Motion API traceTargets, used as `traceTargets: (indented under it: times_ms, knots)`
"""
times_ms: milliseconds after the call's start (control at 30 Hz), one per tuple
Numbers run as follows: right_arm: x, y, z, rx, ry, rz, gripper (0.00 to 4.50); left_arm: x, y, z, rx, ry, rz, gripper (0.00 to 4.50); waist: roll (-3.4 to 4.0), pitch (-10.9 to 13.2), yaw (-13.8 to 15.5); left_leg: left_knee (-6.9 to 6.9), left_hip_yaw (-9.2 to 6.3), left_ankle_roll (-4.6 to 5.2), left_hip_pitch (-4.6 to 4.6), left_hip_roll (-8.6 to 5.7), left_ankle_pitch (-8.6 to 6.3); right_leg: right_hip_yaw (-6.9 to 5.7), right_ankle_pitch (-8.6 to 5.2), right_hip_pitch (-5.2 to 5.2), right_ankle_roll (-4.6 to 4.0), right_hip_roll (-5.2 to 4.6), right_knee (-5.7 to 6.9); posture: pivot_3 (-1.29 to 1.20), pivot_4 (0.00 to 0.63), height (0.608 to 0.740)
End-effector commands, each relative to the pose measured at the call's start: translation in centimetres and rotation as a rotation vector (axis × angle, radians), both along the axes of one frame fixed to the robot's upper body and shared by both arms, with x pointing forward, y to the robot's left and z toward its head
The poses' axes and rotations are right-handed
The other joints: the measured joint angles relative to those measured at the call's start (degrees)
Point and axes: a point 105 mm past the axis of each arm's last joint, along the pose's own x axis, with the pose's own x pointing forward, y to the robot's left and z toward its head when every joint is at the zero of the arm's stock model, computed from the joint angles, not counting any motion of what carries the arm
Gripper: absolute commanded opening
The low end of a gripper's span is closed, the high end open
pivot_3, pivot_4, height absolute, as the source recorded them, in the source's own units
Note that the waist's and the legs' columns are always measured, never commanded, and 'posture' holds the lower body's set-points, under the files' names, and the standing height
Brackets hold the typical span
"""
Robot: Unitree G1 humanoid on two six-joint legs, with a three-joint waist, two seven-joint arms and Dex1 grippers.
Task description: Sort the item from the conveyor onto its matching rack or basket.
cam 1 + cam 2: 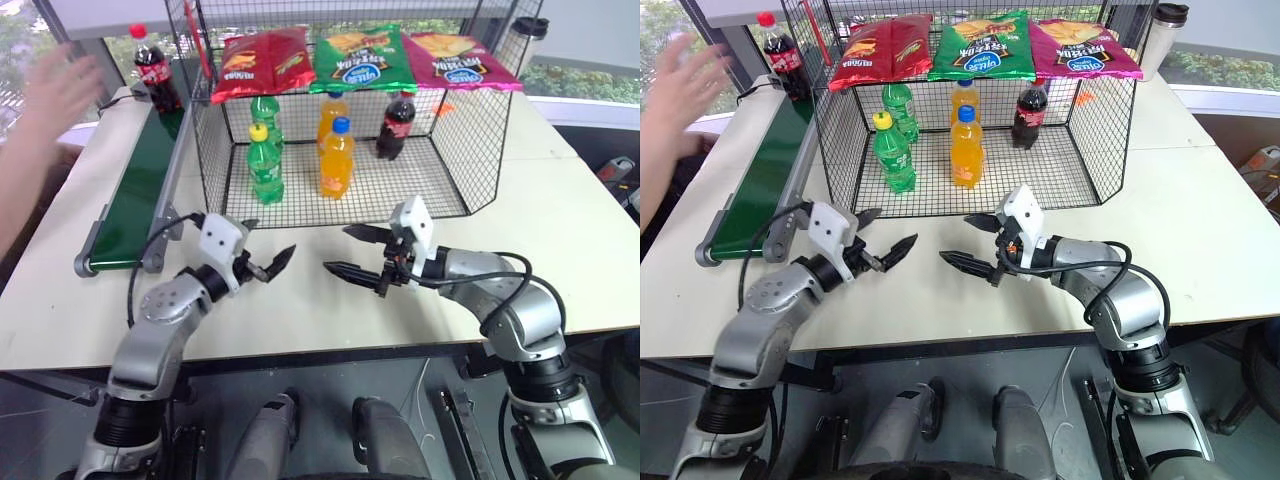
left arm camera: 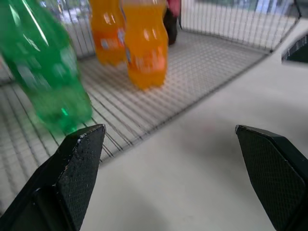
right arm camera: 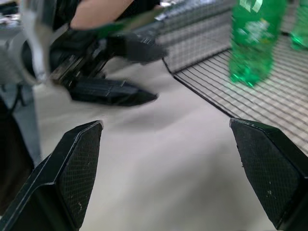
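Note:
The item, a small cola bottle with a red cap and red label, stands upright at the far end of the dark-green conveyor. Its twin stands inside the black wire-mesh basket, at the back right. Both grippers hover over the white table in front of the basket, pointing at each other. My left gripper is open and holds nothing. A short gap to its right, my right gripper is also open and holds nothing. The right wrist view shows the left gripper across from it.
Two green bottles and two orange bottles stand in the basket. Three chip bags lie on the rack above it. A person's hand is raised left of the conveyor's far end. A lidded cup stands at the back right.

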Motion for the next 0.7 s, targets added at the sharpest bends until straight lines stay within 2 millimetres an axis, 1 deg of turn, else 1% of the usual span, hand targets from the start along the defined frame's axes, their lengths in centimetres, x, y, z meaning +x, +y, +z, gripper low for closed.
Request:
traceTargets:
  times_ms: [33,133,200,267,300,400,467,567,700]
  knots:
    - [-0.9,0.8,1.7,0.011,-0.063,0.068,4.37,-0.6,1.6,3.6,-0.002,-0.104,0.048,4.5,0.0,0.0,-0.01,-0.01,0.0,0.0,0.0,0.0,0.0,0.0,0.0,-0.01,0.0,0.0,0.0,0.0,0.15,0.738]
    - [-1.1,1.2,2.2,0.013,-0.07,0.103,4.37,-1.2,4.2,4.9,0.005,-0.132,0.16,4.5,0.0,0.0,-0.07,-0.03,0.0,0.0,0.0,0.0,0.0,0.0,0.0,-0.02,0.0,0.01,0.0,0.0,0.15,0.738]
    - [-1.3,1.4,2.6,0.016,-0.079,0.131,4.37,-1.6,6.9,5.1,-0.008,-0.134,0.281,4.5,0.0,0.0,-0.2,-0.04,0.01,0.0,0.01,0.0,0.0,0.0,0.01,-0.03,0.0,0.02,0.0,0.0,0.15,0.738]
    - [-1.5,1.7,2.9,0.021,-0.084,0.153,4.37,-2.0,9.2,4.8,-0.021,-0.127,0.388,4.5,0.0,0.0,-0.18,-0.05,0.01,0.0,0.02,0.0,0.0,0.01,0.01,-0.03,0.0,0.02,0.01,0.0,0.15,0.738]
    - [-1.6,1.8,3.0,0.022,-0.085,0.161,4.37,-2.2,9.9,4.6,-0.024,-0.124,0.421,4.5,0.0,0.0,-0.11,-0.05,0.0,0.0,0.02,0.01,0.0,0.01,0.01,-0.04,0.0,0.02,0.01,0.0,0.15,0.738]
    - [-1.8,2.2,3.4,0.029,-0.093,0.19,4.37,-2.6,14.1,3.3,-0.084,-0.09,0.605,4.5,0.0,0.0,0.15,-0.04,0.0,0.0,0.01,0.0,0.0,0.0,0.01,-0.02,-0.01,0.01,0.01,0.0,0.15,0.738]
    - [-1.9,2.4,3.6,0.037,-0.101,0.203,4.37,-2.8,16.0,2.6,-0.108,-0.075,0.692,4.5,-0.03,-0.02,0.2,-0.03,-0.01,0.0,0.02,0.0,0.0,0.0,0.01,0.0,0.0,0.01,0.0,0.0,0.15,0.738]
    - [-2.1,2.7,3.9,0.046,-0.104,0.219,4.37,-2.7,17.4,2.0,-0.12,-0.065,0.742,4.5,-0.04,-0.01,0.22,-0.04,-0.02,0.0,0.01,0.0,0.0,-0.01,0.01,-0.01,-0.01,0.0,-0.01,0.0,0.15,0.738]
    - [-2.0,2.8,3.7,0.049,-0.093,0.218,4.37,-1.8,18.0,1.2,-0.147,-0.036,0.753,4.5,-0.04,-0.01,0.17,-0.04,-0.02,-0.01,0.0,-0.01,-0.01,-0.01,0.01,-0.01,-0.01,-0.02,-0.05,0.0,0.15,0.738]
